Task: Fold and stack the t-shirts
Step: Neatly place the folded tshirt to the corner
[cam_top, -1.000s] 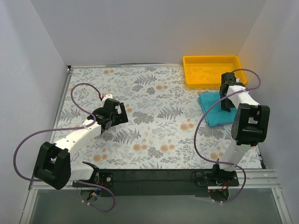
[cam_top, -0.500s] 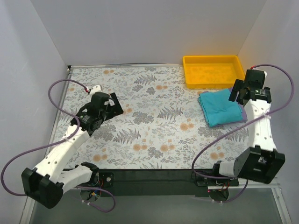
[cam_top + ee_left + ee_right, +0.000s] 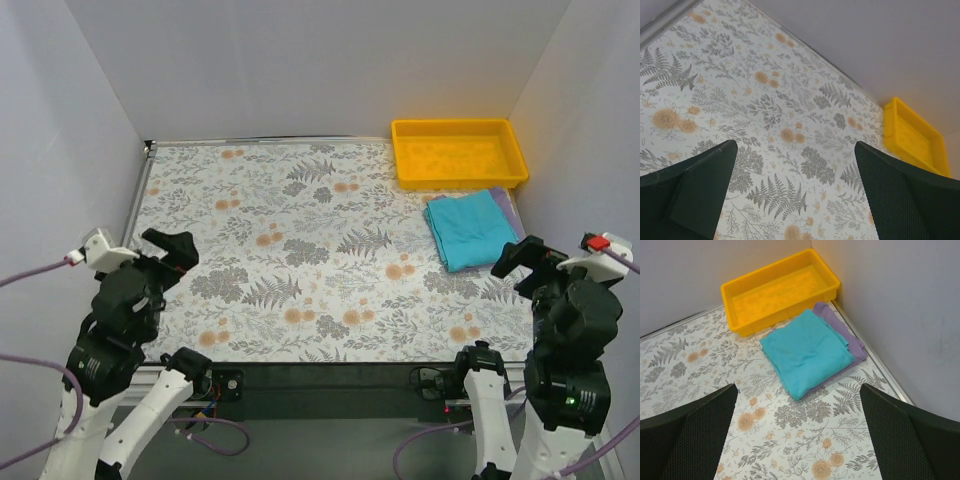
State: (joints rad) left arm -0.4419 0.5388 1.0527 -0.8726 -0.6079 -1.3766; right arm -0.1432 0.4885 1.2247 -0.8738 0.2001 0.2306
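The teal t-shirt (image 3: 468,231) lies folded on top of the folded lavender t-shirt (image 3: 506,206) at the table's back right, just in front of the yellow tray. In the right wrist view the teal t-shirt (image 3: 807,352) covers most of the lavender t-shirt (image 3: 848,338), which shows along the right side. My right gripper (image 3: 528,265) (image 3: 797,390) hangs open and empty, drawn back near the front right, apart from the stack. My left gripper (image 3: 160,255) (image 3: 795,145) is open and empty above the front left of the table.
A yellow plastic tray (image 3: 458,178) (image 3: 742,326) (image 3: 900,131) stands empty in the back right corner against the wall. White walls close in the back and both sides. The table wears a floral patterned cover (image 3: 300,240).
Both arms have pulled back from the table's middle and back toward the near edge. The right gripper has left the stacked shirts and opened wider.
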